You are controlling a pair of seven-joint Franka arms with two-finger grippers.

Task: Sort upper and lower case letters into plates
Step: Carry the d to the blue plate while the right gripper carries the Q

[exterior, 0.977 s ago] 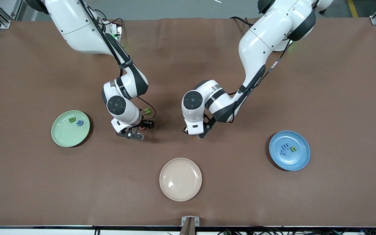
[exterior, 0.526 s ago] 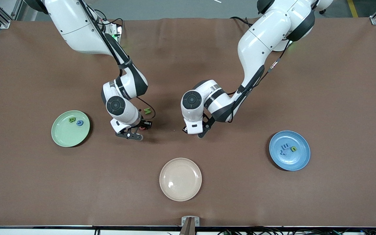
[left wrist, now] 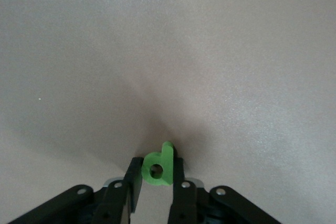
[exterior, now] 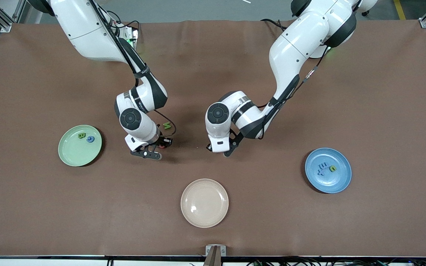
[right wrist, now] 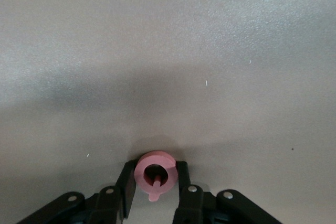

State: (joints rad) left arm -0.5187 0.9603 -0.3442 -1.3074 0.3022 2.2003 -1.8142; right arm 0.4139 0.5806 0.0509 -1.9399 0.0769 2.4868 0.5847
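Both arms low at mid-table, left gripper (left wrist: 156, 182) and right gripper (right wrist: 155, 184) each clamped

Brown cloth (exterior: 364, 103) covers the table; grey floor (exterior: 205, 9) past it.

My left gripper (left wrist: 156, 182) has black fingers closed on a bright green letter (left wrist: 158, 165); my right gripper (right wrist: 155, 184), also black, is closed on a pink letter (right wrist: 154, 174). My arms are white with dark grey joints. The table (exterior: 383, 92) wears a plain brown cover. On it lies a loose green letter (exterior: 166, 125). The mint green plate (exterior: 71, 153) carries green and blue letters, the sky blue plate (exterior: 337, 183) blue and green ones, and the third plate (exterior: 204, 218) is plain beige.
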